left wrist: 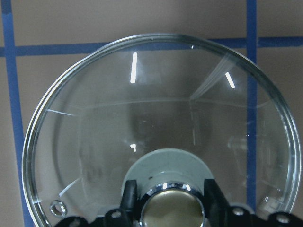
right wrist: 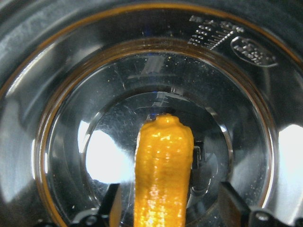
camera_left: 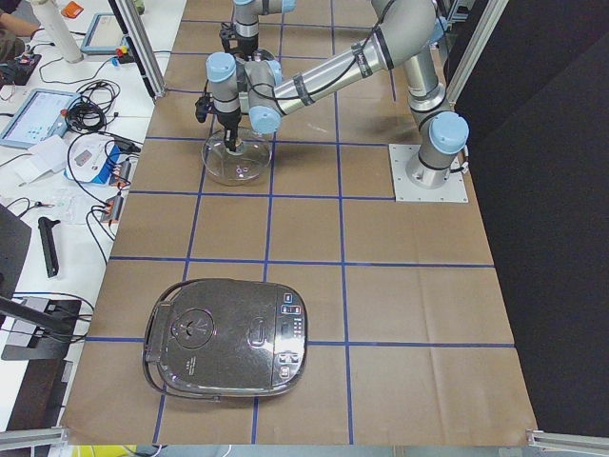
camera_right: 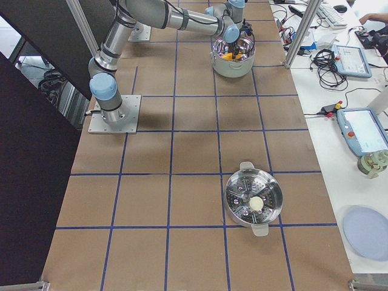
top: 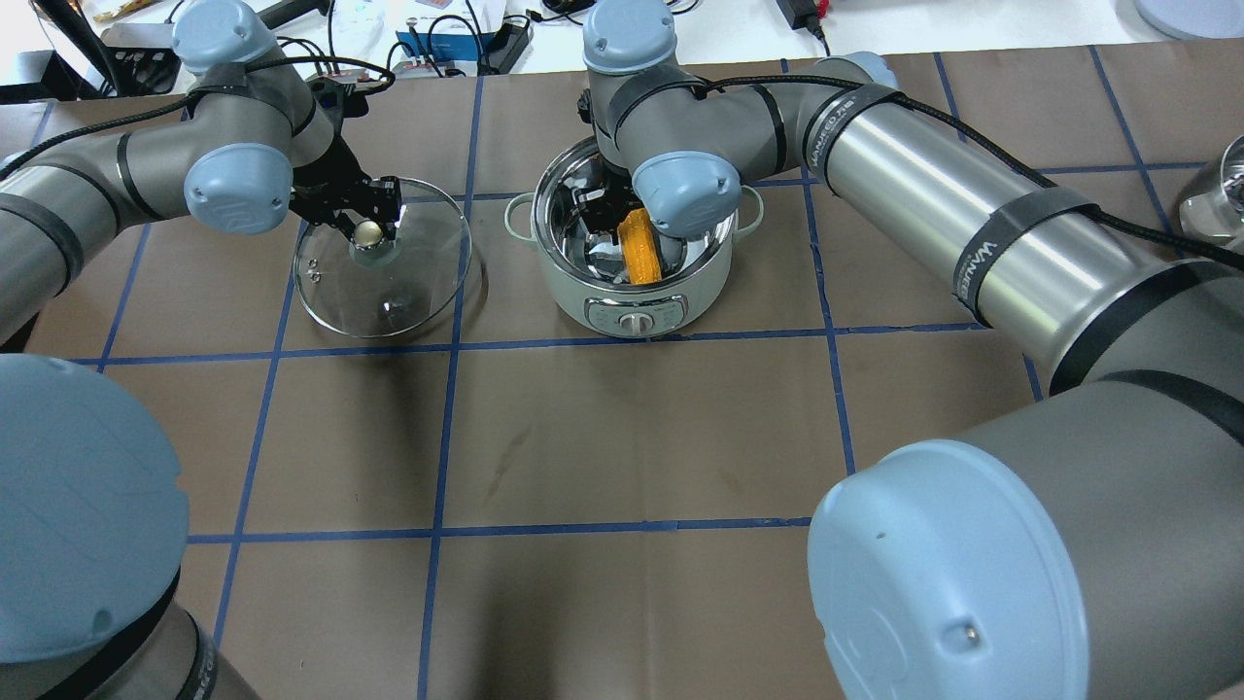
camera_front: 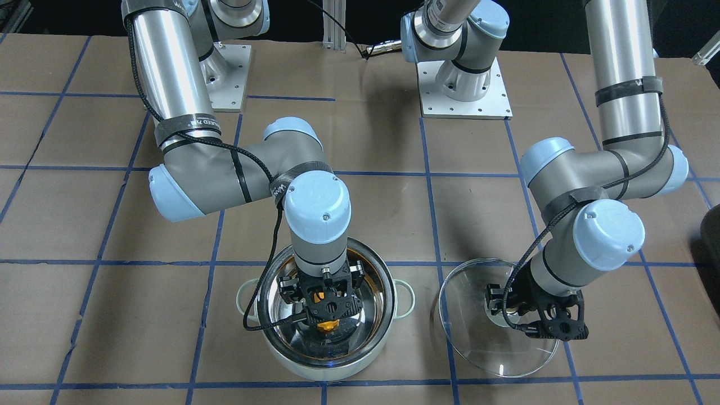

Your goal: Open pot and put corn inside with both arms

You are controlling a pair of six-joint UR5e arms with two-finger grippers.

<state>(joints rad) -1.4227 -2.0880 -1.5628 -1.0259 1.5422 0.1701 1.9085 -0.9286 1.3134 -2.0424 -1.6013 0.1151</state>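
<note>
Right tool: my right gripper is down inside the round, shiny steel pot with pale outer wall. Its jaws are set wider than the cob, with a sliver of gap on each side in the wrist view, so I judge there is no grip.
Corn: the small yellow-orange bumpy corn cob is inside the pot, between those jaws.
Long axis: it runs away from my wrist, tip toward the pot floor, tilted.
Left tool: my left gripper is clamped on the chrome knob of the round glass lid, which is just above the table beside the pot, apart from it.
Coming move: a straight lift out of the pot, I think.
</note>
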